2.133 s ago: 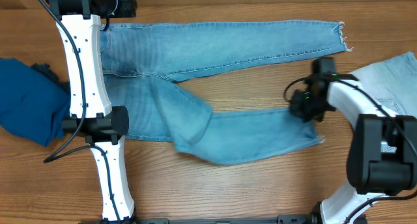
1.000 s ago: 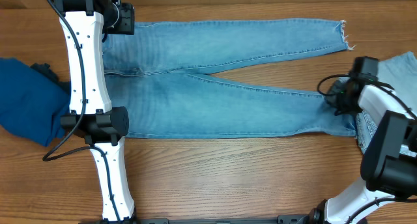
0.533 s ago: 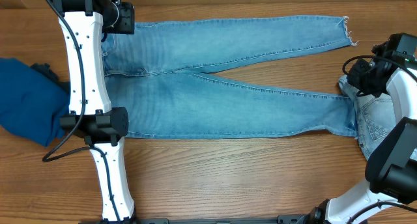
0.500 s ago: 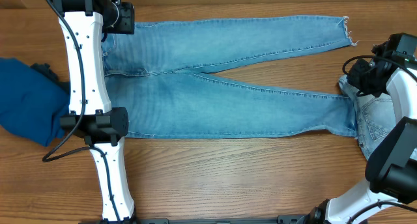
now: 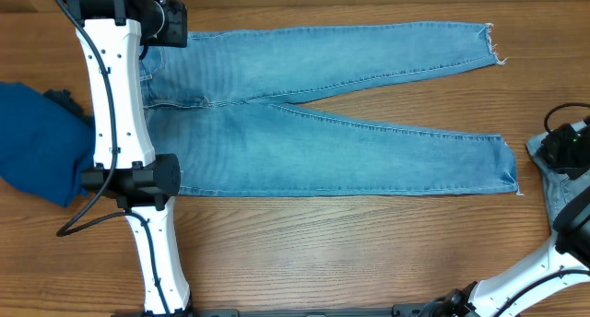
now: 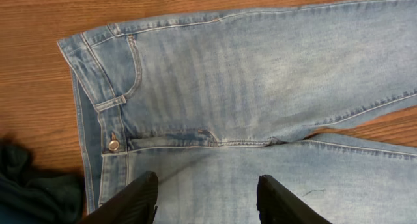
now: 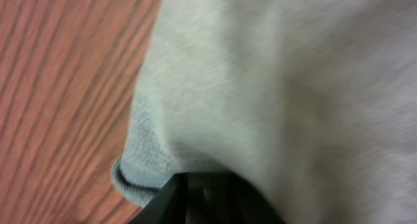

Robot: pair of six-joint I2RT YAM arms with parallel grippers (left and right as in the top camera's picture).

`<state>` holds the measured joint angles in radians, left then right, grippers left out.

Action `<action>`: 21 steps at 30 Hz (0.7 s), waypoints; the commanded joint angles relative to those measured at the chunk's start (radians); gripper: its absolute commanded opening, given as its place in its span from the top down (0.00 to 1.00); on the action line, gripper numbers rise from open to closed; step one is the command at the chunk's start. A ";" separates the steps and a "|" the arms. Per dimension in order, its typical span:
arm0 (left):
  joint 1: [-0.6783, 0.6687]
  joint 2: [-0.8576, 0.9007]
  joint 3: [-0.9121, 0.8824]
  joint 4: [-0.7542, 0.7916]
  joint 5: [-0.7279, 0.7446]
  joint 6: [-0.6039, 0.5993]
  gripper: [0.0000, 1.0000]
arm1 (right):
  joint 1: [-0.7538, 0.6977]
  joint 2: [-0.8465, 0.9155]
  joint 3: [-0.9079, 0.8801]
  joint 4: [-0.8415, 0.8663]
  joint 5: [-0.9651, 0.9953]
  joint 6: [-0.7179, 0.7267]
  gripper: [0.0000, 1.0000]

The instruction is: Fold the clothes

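The lower leg [image 5: 387, 156] is straight now. Two seconds back it lay crumpled and doubled over itself, and now it runs flat out to its frayed hem [image 5: 509, 170]. So the jeans [image 5: 323, 68] lie spread in a long V on the wooden table [image 5: 323, 252], waist to the left, ready, I'd judge, for the first fold.

My right claw [image 5: 560, 151] has let the hem go and swung off to the table's far right edge. It sits over the paler denim [image 7: 293, 87], which fills its camera as a soft, blurred, greyish weave. That claw stands about a quarter open and is opening, but I can't tell whether it has any cloth.

My left claw [image 6: 212, 208] hangs over the waistband [image 6: 98, 87], fingers well apart, holding nothing. Below it I see stiff seams, a metal button [image 6: 113, 144] and faded stripes across the thighs. The dark blue garment [image 5: 37, 142] sits bunched at the left.
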<state>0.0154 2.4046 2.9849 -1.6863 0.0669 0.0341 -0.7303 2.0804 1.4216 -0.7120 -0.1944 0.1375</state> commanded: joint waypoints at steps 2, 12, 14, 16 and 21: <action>0.003 -0.051 0.002 -0.003 0.005 0.023 0.49 | 0.075 -0.115 0.048 -0.064 -0.154 -0.015 0.61; 0.003 -0.195 0.002 -0.003 0.004 0.031 0.46 | 0.370 -0.316 -0.070 -0.298 -0.130 -0.007 0.52; 0.003 -0.195 0.002 -0.003 0.004 0.031 0.45 | 0.435 -0.282 -0.190 -0.238 -0.108 -0.005 0.52; 0.003 -0.195 0.002 -0.003 0.004 0.031 0.45 | 0.455 -0.267 -0.311 -0.130 -0.086 0.047 0.51; 0.003 -0.195 0.002 -0.003 0.004 0.030 0.44 | 0.431 -0.266 -0.467 0.110 0.069 0.099 0.60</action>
<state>0.0154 2.2127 2.9822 -1.6882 0.0669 0.0376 -0.2829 1.7966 1.0069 -0.6647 -0.2684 0.2066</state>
